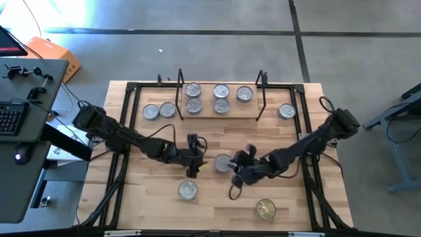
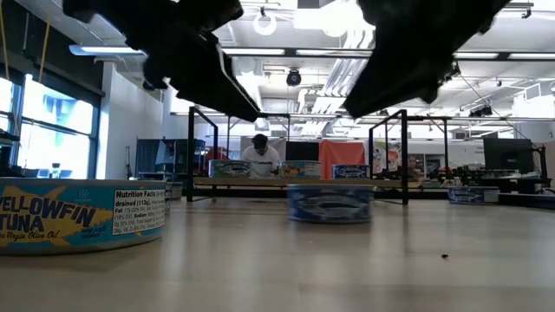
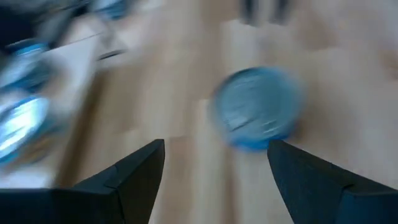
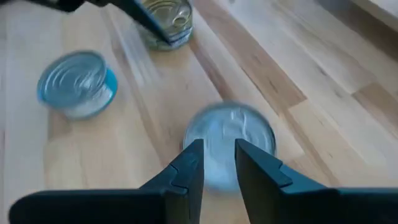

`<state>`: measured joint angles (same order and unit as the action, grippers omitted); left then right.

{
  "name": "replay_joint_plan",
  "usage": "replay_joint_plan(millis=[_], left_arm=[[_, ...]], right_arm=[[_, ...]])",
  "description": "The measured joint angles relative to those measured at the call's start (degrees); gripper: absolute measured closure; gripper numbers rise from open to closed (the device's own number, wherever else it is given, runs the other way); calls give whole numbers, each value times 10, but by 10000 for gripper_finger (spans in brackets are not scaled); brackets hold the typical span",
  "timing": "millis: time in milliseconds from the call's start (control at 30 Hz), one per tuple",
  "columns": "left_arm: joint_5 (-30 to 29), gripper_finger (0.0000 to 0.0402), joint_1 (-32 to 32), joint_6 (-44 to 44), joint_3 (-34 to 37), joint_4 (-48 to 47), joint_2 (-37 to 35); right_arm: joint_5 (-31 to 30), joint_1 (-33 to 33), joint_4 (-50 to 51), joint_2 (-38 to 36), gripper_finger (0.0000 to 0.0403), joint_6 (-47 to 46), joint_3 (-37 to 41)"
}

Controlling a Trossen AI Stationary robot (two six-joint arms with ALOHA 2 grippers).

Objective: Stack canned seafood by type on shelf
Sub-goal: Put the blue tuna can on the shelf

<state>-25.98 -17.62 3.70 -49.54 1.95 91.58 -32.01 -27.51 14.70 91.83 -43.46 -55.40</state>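
Note:
A silver-lidded can (image 1: 223,162) stands on its base mid-table; it also shows in the low view (image 2: 329,204). My left gripper (image 1: 195,158) hovers just left of it, partly open and empty, and the can (image 3: 258,115) lies ahead of its fingers. My right gripper (image 1: 238,168) hovers at the can's right, raised above the can (image 4: 230,140), with only a narrow gap between its fingers. The shelf (image 1: 210,113) at the far side holds several cans (image 1: 222,90). Both arms hang above the can in the low view.
Two cans (image 1: 159,110) stand left of the shelf and one (image 1: 287,111) stands right of it. A silver-lidded can (image 1: 187,190) and a gold-lidded can (image 1: 266,209) stand near the front edge. A yellowfin tuna can (image 2: 82,215) is close in the low view.

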Motion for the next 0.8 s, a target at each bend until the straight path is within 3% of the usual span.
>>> replay_joint_plan(millis=[233, 367, 633, 800], left_arm=[[219, 132, 45, 137, -2, 94, 69], [308, 172, 80, 149, -23, 97, 112], [343, 297, 119, 243, -40, 78, 165], [343, 357, 119, 280, -41, 109, 184]], right_arm=[[-66, -69, 48, 0, 320, -18, 0], [-99, -99, 48, 20, 320, -13, 0], [-99, -110, 45, 70, 318, -4, 0], [-100, -97, 25, 85, 281, 74, 0]])
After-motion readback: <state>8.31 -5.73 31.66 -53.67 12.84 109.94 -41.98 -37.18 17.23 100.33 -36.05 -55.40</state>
